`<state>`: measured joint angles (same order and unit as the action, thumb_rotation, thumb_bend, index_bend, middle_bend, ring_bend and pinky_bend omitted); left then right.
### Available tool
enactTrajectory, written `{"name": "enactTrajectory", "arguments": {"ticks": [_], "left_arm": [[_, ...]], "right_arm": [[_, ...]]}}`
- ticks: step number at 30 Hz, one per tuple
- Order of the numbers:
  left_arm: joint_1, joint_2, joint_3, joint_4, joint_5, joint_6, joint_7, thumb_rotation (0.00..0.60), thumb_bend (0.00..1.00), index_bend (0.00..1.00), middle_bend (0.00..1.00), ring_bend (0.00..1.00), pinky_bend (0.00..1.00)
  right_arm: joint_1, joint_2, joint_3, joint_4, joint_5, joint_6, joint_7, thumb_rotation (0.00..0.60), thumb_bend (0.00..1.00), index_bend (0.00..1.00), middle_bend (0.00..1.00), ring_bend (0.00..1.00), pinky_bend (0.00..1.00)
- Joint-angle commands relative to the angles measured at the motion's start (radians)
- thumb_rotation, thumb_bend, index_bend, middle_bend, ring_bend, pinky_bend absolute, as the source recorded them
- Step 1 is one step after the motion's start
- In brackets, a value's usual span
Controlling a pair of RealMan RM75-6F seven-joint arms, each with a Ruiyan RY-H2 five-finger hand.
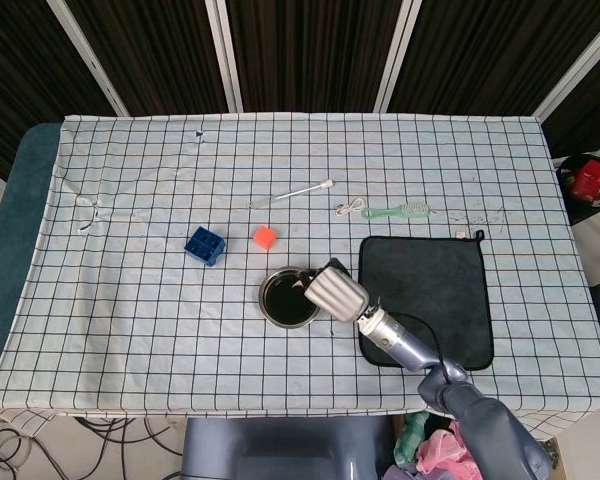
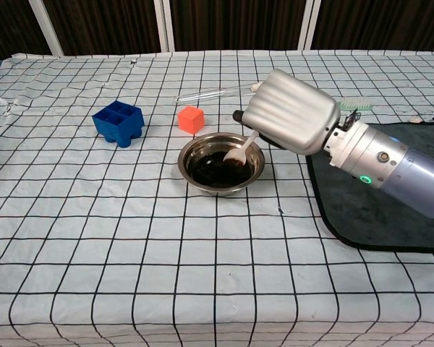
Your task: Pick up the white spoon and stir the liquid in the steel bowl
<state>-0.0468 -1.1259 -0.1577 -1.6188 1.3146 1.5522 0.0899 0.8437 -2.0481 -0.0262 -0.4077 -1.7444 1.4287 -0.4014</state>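
Gripping white spoon [image 2: 240, 151], right hand [image 2: 289, 123] hides handle; scoop in steel bowl [image 2: 220, 165].

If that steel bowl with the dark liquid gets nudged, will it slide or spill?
The steel bowl looks thin and light, so it may slide on the cloth. Low and wide, it probably won't tip. The dark liquid sits below the rim, so only a hard shove should slosh it.

Bowl [image 2: 220, 165]: placed near the table's middle, left of the mat [image 2: 390, 210].
Spoon [image 2: 239, 152]: dipped in the bowl, at its right side.
Cube [image 2: 191, 118]: behind the bowl.
Tray [image 2: 118, 122]: left of the cube.
Brush [image 1: 400, 211]: behind the mat.
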Motion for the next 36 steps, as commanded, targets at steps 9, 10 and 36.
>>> {"name": "enactTrajectory", "arguments": {"ticks": [9, 10, 36], "left_arm": [[0.0, 0.0, 0.002, -0.002, 0.004, 0.002, 0.002, 0.6, 0.22, 0.1, 0.01, 0.0, 0.02], [0.001, 0.0, 0.001, -0.002, 0.004, 0.004, 0.001, 0.6, 0.22, 0.1, 0.01, 0.0, 0.02], [0.0, -0.003, 0.0, 0.0, 0.002, 0.004, 0.005, 0.6, 0.22, 0.1, 0.01, 0.0, 0.02]], "right_arm": [[-0.028, 0.058, -0.031, -0.11, -0.026, 0.018, -0.037, 0.6, 0.39, 0.72, 0.91, 1.0, 1.0], [-0.03, 0.064, -0.034, -0.123, -0.029, 0.019, -0.041, 0.6, 0.39, 0.72, 0.91, 1.0, 1.0], [-0.013, 0.053, 0.027, -0.168, 0.008, -0.052, -0.03, 0.6, 0.36, 0.67, 0.91, 1.0, 1.0]]}}
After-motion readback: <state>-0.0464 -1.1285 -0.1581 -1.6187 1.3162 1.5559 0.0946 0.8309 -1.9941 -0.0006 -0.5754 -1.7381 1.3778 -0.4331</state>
